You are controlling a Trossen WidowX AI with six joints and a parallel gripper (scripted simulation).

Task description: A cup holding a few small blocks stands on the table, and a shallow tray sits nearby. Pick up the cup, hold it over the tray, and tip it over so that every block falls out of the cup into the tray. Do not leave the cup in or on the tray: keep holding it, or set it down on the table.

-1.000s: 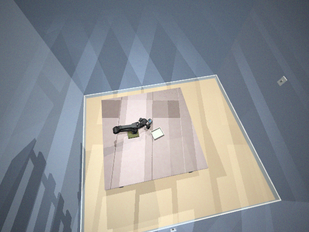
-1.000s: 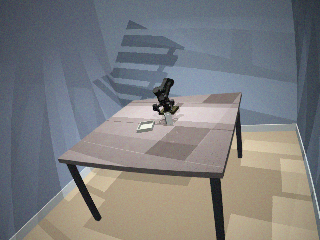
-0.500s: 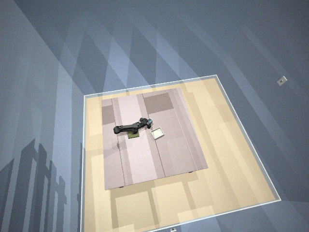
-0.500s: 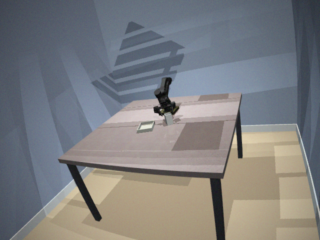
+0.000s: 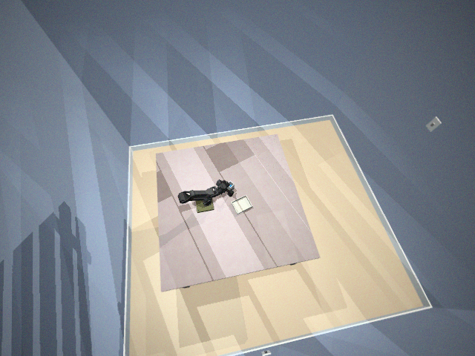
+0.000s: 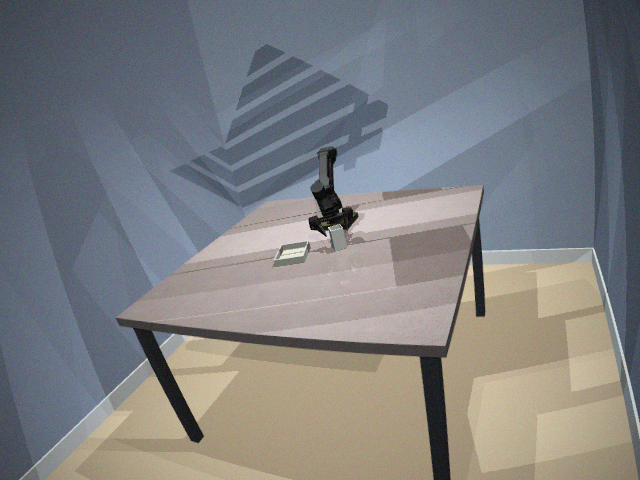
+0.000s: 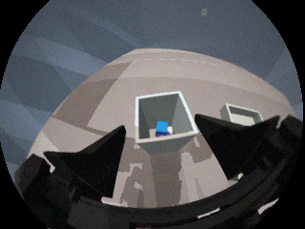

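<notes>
A grey-white, square, open-topped cup (image 6: 338, 240) (image 7: 168, 145) stands upright on the table (image 5: 234, 248) (image 6: 232, 297). In the wrist view a blue block (image 7: 162, 127) lies inside it, with a purple block (image 7: 162, 135) and a whitish block (image 7: 170, 130) partly showing beneath. The shallow pale tray (image 5: 242, 204) (image 6: 292, 260) (image 7: 243, 118) sits a short way from the cup, to its right in the wrist view. My gripper (image 5: 230, 188) (image 6: 334, 229) (image 7: 160, 122) is wide open and empty, close behind the cup, with the cup's opening ahead between the two fingers. Exact finger clearance and height are unclear.
The arm's olive base plate (image 5: 205, 208) (image 6: 355, 217) is on the table behind the cup and tray. The tray lies near the right finger in the wrist view. Striped shadows cross the table and walls.
</notes>
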